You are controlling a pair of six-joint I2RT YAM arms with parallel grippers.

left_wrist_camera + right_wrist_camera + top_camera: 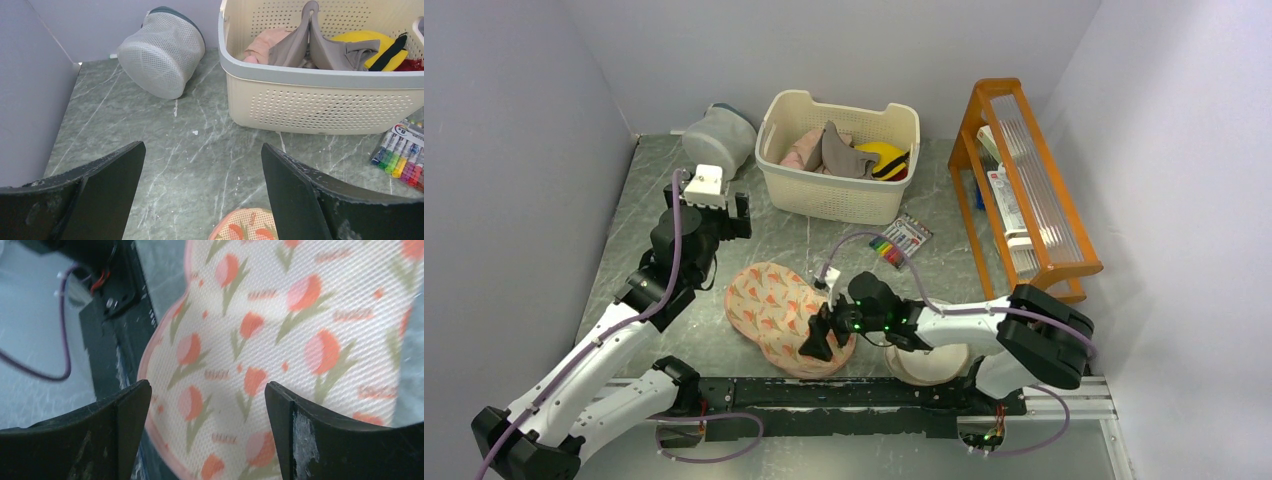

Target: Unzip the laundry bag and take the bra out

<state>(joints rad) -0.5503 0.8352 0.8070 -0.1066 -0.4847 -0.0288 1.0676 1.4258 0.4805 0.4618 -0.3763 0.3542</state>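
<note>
The laundry bag (776,310) lies flat on the marble table, two-lobed, cream with orange flowers, and looks closed. My right gripper (817,345) is open just above its near lobe; in the right wrist view (206,385) the jaws straddle the floral fabric (280,315) near its pink edge. My left gripper (722,208) is open and empty, raised behind the bag, whose far tip (247,227) shows between its fingers. No bra shows at the bag, and the bag's inside is hidden. A taupe garment (844,155) hangs in the basket (320,47).
A cream basket (834,198) with pink, taupe and yellow items stands at the back. A grey mesh pouch (721,135) lies to its left. A marker pack (902,240) and an orange rack (1024,180) are at right. A round cream pouch (929,365) lies under my right arm.
</note>
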